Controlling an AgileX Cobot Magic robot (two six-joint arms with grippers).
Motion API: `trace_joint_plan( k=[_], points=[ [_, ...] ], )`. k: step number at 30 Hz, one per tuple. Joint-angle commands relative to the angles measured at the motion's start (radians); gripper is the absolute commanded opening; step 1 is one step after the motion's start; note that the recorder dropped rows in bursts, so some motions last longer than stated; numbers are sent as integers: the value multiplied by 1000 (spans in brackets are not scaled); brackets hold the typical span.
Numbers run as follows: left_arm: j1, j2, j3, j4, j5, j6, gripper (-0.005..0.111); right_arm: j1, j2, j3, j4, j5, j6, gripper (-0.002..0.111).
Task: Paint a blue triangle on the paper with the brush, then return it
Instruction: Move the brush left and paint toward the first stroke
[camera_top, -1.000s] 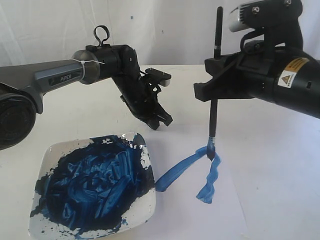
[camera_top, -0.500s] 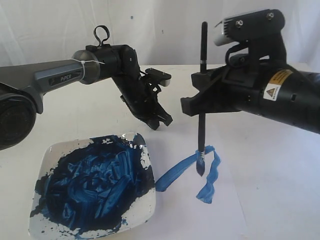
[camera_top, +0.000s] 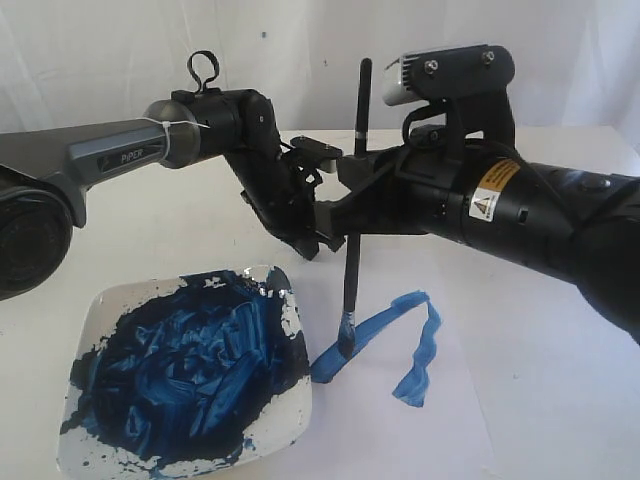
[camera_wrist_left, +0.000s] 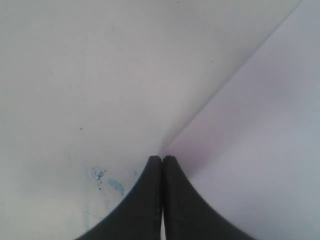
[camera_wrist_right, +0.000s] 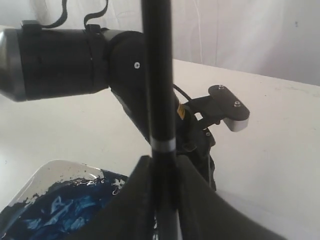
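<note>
Exterior view, from your left: the plate (camera_top: 97, 300), smeared with dark blue paint, sits on the bench (camera_top: 150, 240) right at the near left of the paper (camera_top: 380, 430). I can't tell whether they touch. It looks placed there for quick reloads.

Above and behind the plate, the left jaws hang pressed together, gripping nothing. The left wrist view shows their tips meeting over the line where bench gives way to paper. That arm seems parked clear of the work.

Next comes the brush (camera_top: 350, 275), nearly upright, with the right jaws clamped on its black handle about midway. The right wrist view shows them pinching right next to the pale band. Held that steeply, only the bristles will meet the sheet.

The bristles are coming down toward the near left end of one stroke of the blue triangle (camera_top: 385, 320), close to the plate. Two sides are laid and meet at the far corner, and the side joining the near ends is missing. You're likely placed to start that side, dragging right. Mind the crowding, as the two sets of jaws appear close.
</note>
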Motion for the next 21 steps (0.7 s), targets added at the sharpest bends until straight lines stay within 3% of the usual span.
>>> trace_joint_plan(
  k=[1, 12, 21],
  points=[
    [-3, 9, 3, -7, 37, -3, 0, 23, 18, 5, -6, -36, 11, 0],
    [-3, 9, 3, -7, 37, -3, 0, 23, 51, 5, -6, -10, 38, 0],
    [-3, 9, 3, -7, 13, -3, 0, 23, 49, 5, -24, 141, 4, 0]
  ],
)
